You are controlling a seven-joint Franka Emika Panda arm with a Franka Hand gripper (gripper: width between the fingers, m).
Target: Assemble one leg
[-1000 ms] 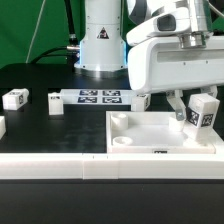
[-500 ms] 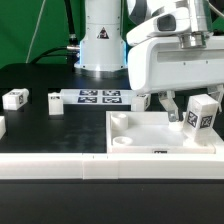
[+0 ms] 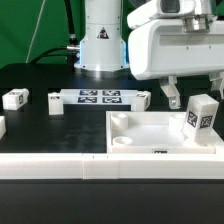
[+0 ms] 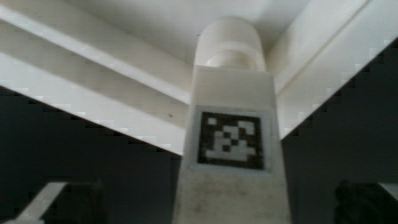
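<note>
Right at the front, a long white bar [image 3: 60,166] runs flat across the lower edge of the exterior view, matte and square-edged. Just behind it sits the white tray [image 3: 150,136], a smooth plastic square with a raised rim and a round socket moulded into its near corner on the exterior view's left. The leg [image 3: 203,113] stands in the tray's near corner, toward the exterior view's right: a stubby rectangular white post, leaning a little, its black-and-white square tag facing the camera.

Above it hangs the gripper [image 3: 194,93], a bulky, glossy white housing. The wrist view shows its fingers [image 4: 54,200] spread apart on either side of the post, with dark gaps between them and the plastic, so nothing is clamped. That view also shows one of the tray's round sockets behind the post.

Further back on the black tabletop lies the thin marker board [image 3: 100,97] with its row of tags, and two small white tagged blocks [image 3: 15,98] rest toward the exterior view's left. The arm's white base [image 3: 100,40] rises behind them.
</note>
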